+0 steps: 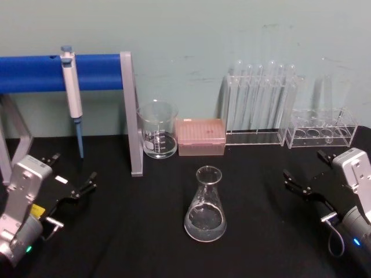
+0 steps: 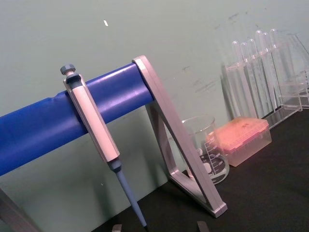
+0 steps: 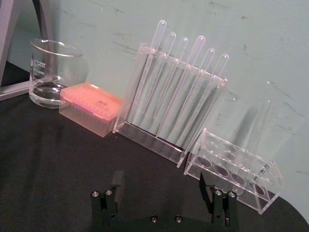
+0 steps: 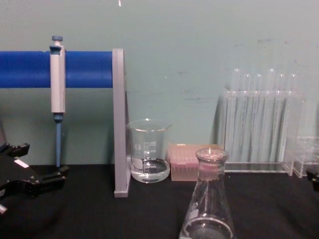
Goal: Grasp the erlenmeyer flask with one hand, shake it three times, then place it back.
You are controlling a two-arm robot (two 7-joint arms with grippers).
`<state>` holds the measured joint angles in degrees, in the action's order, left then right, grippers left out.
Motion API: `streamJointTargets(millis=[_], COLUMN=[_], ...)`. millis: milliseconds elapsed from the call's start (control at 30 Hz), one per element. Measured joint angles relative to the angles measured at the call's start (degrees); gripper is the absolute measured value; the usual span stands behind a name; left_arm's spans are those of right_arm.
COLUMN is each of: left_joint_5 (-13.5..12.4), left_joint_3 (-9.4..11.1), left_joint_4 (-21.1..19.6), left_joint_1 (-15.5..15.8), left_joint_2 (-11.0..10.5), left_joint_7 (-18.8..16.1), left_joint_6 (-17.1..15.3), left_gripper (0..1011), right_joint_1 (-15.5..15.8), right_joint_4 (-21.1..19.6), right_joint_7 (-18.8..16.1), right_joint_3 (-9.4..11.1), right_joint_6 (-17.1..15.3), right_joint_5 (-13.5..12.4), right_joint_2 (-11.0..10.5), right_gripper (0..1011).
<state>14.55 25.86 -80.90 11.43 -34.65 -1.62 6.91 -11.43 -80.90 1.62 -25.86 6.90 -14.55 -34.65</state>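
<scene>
The erlenmeyer flask (image 1: 206, 211) was seen standing upright on the black table (image 1: 133, 231), between the two grippers and well apart from both. The left gripper (image 1: 72, 171) was held with its jaws spread wide and nothing between them, the flask off to their right. The right gripper (image 1: 302, 164) was likewise wide open and empty, the flask off to the left of its jaws.

The clear conical glass flask (image 1: 205, 208) and the straight-walled glass beaker (image 1: 157, 130) look smooth and glossy. The black table covering (image 1: 127, 243) is matt. The pink rectangular tip box (image 1: 200, 137) is translucent plastic; the blue bar (image 1: 35, 72) shines faintly.
</scene>
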Motion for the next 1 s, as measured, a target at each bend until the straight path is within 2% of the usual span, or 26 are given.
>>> streamJointTargets(millis=[1000], left_joint_5=[0.0], left_joint_3=[0.0], left_joint_4=[0.0], left_joint_1=[0.0], left_joint_2=[0.0], left_joint_7=[0.0], left_joint_6=[0.0], left_gripper=[1001], right_joint_1=[0.0], right_joint_4=[0.0], right_joint_7=[0.0], right_joint_3=[0.0], right_joint_6=[0.0], right_joint_5=[0.0], right_joint_2=[0.0], right_gripper=[1000])
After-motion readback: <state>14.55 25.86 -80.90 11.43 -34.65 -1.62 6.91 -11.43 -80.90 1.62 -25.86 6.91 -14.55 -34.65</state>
